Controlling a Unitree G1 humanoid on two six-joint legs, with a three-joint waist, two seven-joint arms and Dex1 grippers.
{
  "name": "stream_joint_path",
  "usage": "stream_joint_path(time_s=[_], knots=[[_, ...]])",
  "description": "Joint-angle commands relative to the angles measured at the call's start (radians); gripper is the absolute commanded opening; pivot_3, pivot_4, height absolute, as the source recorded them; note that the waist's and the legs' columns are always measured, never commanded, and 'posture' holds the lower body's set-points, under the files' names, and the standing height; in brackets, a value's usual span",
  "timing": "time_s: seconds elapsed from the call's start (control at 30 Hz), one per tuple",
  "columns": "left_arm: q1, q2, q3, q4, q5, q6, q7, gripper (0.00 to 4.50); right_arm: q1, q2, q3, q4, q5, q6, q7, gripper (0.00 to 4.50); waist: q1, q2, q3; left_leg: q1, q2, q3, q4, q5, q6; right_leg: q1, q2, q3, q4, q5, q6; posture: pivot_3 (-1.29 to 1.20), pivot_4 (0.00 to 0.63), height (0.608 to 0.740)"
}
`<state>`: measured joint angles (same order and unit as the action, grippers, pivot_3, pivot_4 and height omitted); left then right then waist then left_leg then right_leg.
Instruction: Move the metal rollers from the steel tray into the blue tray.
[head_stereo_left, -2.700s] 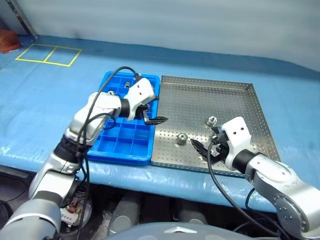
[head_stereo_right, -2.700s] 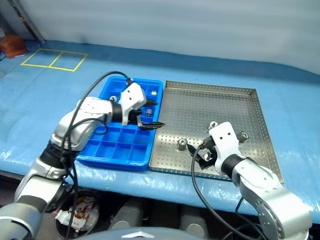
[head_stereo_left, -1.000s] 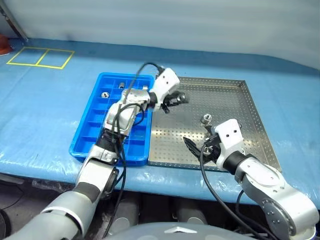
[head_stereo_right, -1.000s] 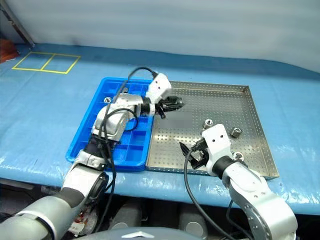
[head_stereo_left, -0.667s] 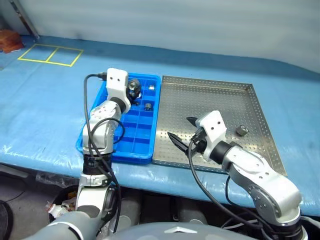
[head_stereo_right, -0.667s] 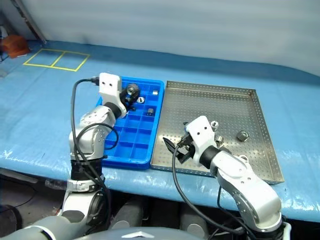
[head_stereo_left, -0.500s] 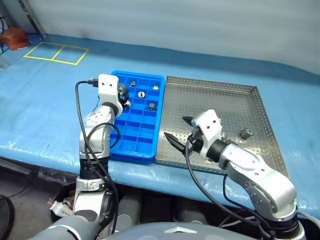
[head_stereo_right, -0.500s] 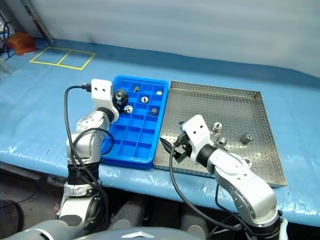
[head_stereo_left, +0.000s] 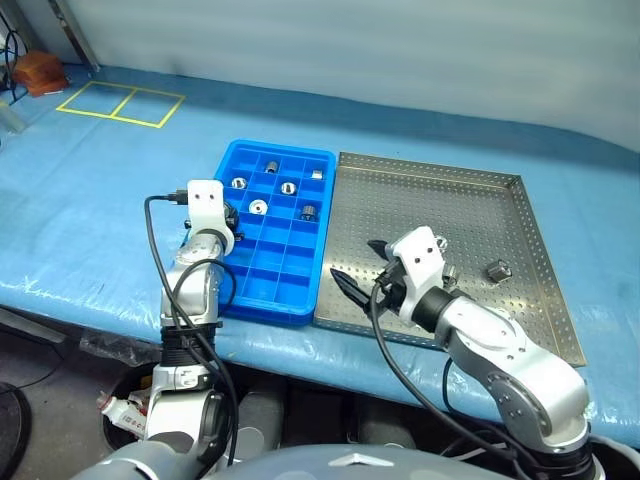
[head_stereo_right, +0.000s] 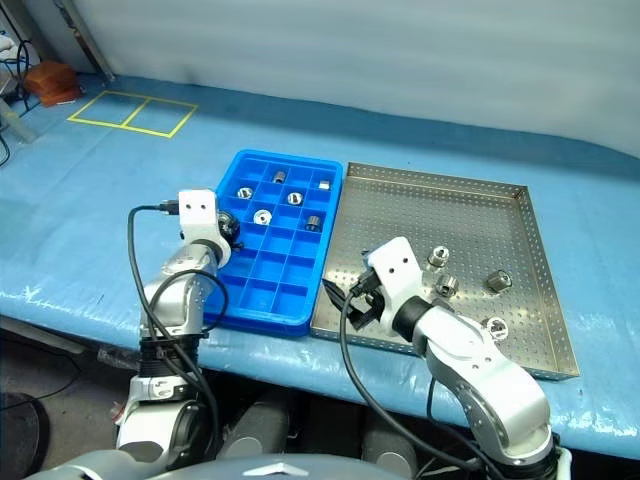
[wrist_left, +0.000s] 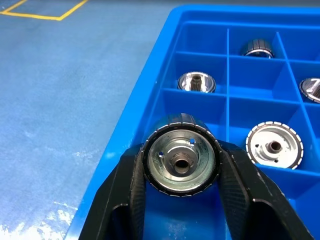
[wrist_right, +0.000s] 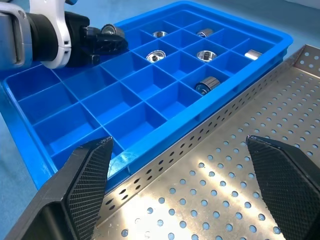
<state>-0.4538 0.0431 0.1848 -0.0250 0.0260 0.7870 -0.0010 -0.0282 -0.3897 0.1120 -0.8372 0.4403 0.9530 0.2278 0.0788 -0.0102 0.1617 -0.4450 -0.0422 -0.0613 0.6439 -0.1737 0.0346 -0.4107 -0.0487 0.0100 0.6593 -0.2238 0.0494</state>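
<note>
The blue tray (head_stereo_left: 268, 312) lies left of the steel tray (head_stereo_left: 430, 200), and several metal rollers (head_stereo_left: 258, 207) rest in its far compartments. My left gripper (wrist_left: 180, 165) is shut on one roller (wrist_left: 180, 160), held end-on just above the compartments along the tray's left edge; this gripper also shows from the head (head_stereo_left: 228, 214). Several rollers (head_stereo_right: 497, 281) lie in the steel tray's right half. My right gripper (head_stereo_left: 358, 265) hangs open and empty over the steel tray's front left corner, its fingers (wrist_right: 85, 185) spread toward the blue tray.
Both trays sit on a table under a blue cover (head_stereo_left: 100, 220). Yellow tape squares (head_stereo_left: 120, 103) mark the far left. Cables run from both wrists. The near rows of the blue tray (wrist_right: 125, 125) hold nothing.
My left gripper carried the roller from above the steel tray leftward and down to the blue tray's left edge. The right gripper stayed open but moved a little to the left. The camera view shifted.
</note>
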Motion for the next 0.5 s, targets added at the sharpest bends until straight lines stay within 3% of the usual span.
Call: stream_joint_path(time_s=[0.03,0.23,0.33,0.5], knots=[[-0.038,0.01,-0.008,-0.045,-0.026,0.057,-0.007,2.44,0.013,0.007,-0.034,-0.055,0.004,0.001,-0.021,4.5,-0.001,0.0,0.0,0.0,0.0,0.0,0.0,0.0,0.0,0.0,0.0,0.0,0.0,0.0,0.0,0.1,0.15,0.74],[-0.106,0.033,-0.03,-0.133,-0.058,0.133,-0.039,4.33,0.043,0.006,-0.059,-0.086,0.003,0.013,-0.041,4.5,-0.012,0.0,0.0,0.0,0.0,0.0,0.0,0.0,0.0,0.0,0.0,0.0,0.0,-0.001,0.002,0.06,0.15,0.74],[-0.19,0.035,-0.06,-0.13,-0.112,0.08,-0.115,4.33,0.06,0.005,-0.078,-0.104,0.003,0.015,-0.052,4.5,-0.014,0.0,0.0,-0.001,0.0,0.0,0.0,0.0,0.0,0.0,0.0,0.0,0.0,-0.001,0.002,0.04,0.15,0.74],[-0.31,0.091,-0.181,-0.066,-0.24,0.05,-0.402,4.33,0.097,-0.009,-0.094,-0.128,-0.001,0.034,-0.065,4.5,-0.03,0.0,0.0,-0.001,-0.001,0.001,0.0,0.0,0.001,0.0,-0.002,0.0,-0.002,-0.001,0.002,0.0,0.15,0.74]])
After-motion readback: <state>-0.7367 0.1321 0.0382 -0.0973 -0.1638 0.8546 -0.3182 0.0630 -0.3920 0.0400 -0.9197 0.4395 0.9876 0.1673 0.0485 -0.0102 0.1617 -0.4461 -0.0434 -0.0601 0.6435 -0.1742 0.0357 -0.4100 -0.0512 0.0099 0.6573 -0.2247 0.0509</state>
